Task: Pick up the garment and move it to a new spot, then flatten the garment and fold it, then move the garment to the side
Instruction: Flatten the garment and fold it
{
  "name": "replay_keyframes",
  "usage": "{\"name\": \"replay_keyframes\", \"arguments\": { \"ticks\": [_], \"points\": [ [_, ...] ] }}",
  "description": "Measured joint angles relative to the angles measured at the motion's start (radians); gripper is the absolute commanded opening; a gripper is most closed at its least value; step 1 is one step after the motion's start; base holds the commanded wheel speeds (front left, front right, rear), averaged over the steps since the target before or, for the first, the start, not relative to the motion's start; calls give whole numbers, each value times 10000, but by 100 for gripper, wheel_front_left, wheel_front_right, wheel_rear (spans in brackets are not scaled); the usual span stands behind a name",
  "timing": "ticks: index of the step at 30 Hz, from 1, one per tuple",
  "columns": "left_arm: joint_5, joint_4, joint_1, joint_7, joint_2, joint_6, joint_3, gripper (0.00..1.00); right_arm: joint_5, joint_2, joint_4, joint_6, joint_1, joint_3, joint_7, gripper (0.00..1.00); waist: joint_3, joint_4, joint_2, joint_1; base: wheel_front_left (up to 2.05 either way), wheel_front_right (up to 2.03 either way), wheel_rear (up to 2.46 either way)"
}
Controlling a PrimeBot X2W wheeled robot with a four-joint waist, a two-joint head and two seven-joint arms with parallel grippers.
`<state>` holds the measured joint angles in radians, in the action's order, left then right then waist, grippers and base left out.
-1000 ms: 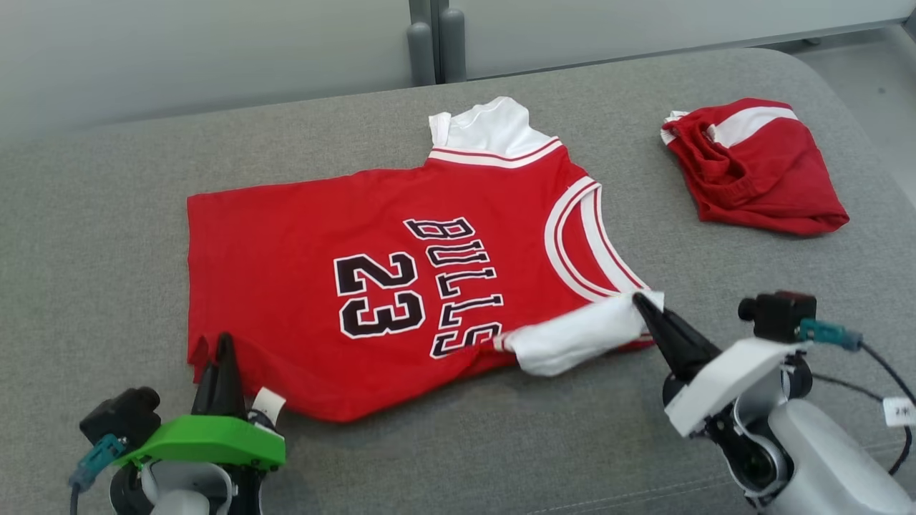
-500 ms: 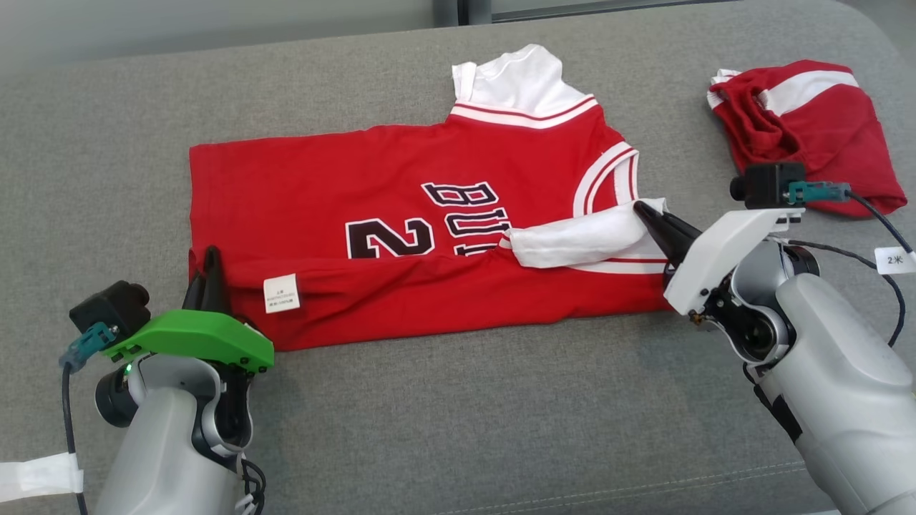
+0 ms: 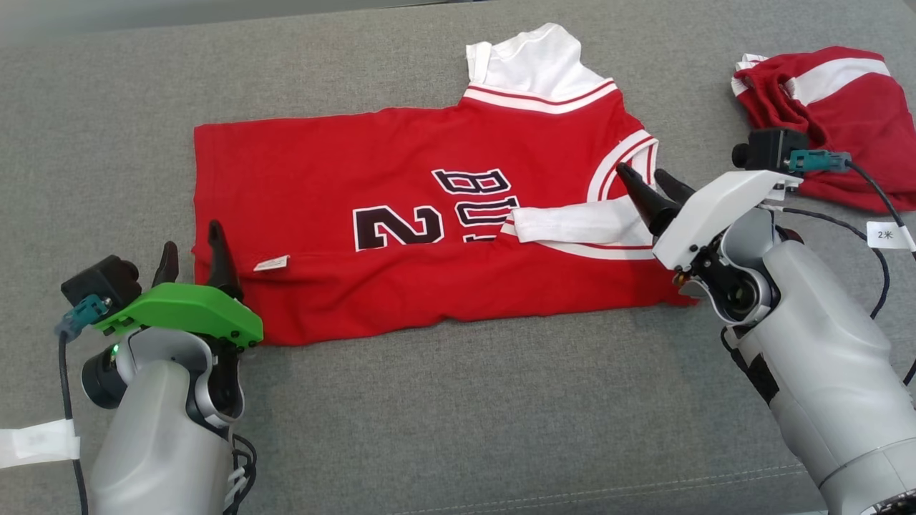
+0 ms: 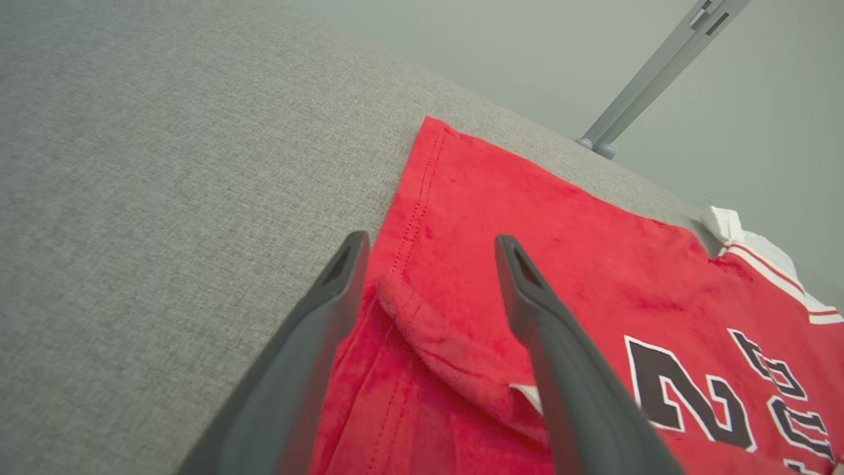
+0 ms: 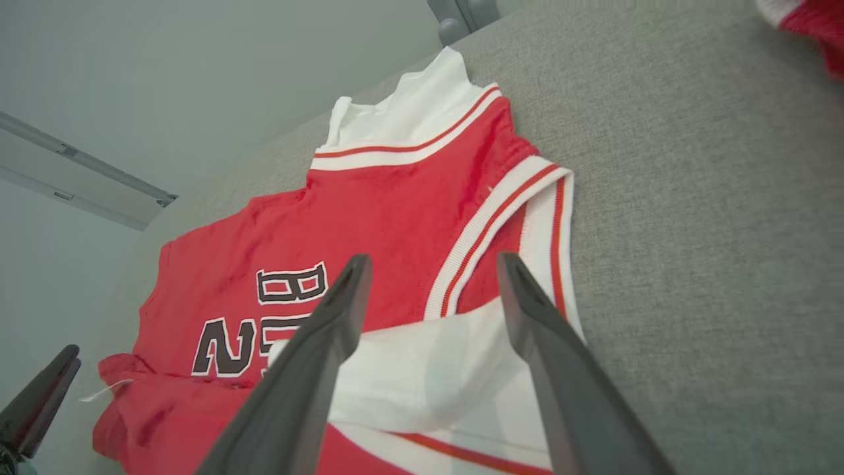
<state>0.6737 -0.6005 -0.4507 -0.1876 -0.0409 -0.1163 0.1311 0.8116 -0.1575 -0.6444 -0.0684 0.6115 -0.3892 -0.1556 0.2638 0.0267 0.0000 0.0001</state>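
I see the shirt (image 3: 300,186) lying flat on the grey cushion (image 3: 458,415). It is red, with white striped trim at the neck and the armhole and a white sleeve at the far side. Its near long edge is folded over the front, so of the black print I read only a "2" and the letters "BU". One white sleeve (image 3: 572,222) lies across the fold, and a small white label (image 3: 272,263) sticks out close to the hem.

The left end effector (image 3: 192,239) has its two fingers spread wide and holds nothing. In the left wrist view one finger (image 4: 560,369) is over the red cloth and the other is over the cushion just outside the hem. The folded hem corner lies between them. I cannot tell if a fingertip touches the cloth.

The right end effector (image 3: 642,172) is also wide open and empty. It stands at the neck end of the shirt, and in the right wrist view the white sleeve lies between its fingers (image 5: 554,369).

So the shirt stretches between the two end effectors, hem at the left one and neck side at the right one. A second red garment (image 3: 830,107) lies bunched beyond the shirt's neck end, well apart from it.
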Motion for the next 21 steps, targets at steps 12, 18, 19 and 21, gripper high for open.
{"name": "replay_keyframes", "arguments": {
  "ticks": [12,18,19,21],
  "points": [
    [-408,-382,-116,-337,-299,8,104,100,-88,-360,-453,-125,399,403,1308,100,-224,-49,0,0,0,0,0],
    [-443,-403,-35,-420,-453,192,88,100,-224,-729,-445,-284,379,508,2150,100,-540,-1,0,-1,0,0,0],
    [-443,-418,39,-418,-443,255,146,100,-224,-736,-437,-286,346,512,2270,100,-597,12,0,-1,0,0,0],
    [-426,-489,292,-412,-393,403,242,100,-226,-727,-416,-345,245,491,2458,100,-711,40,0,-1,0,0,0]
  ]
}}
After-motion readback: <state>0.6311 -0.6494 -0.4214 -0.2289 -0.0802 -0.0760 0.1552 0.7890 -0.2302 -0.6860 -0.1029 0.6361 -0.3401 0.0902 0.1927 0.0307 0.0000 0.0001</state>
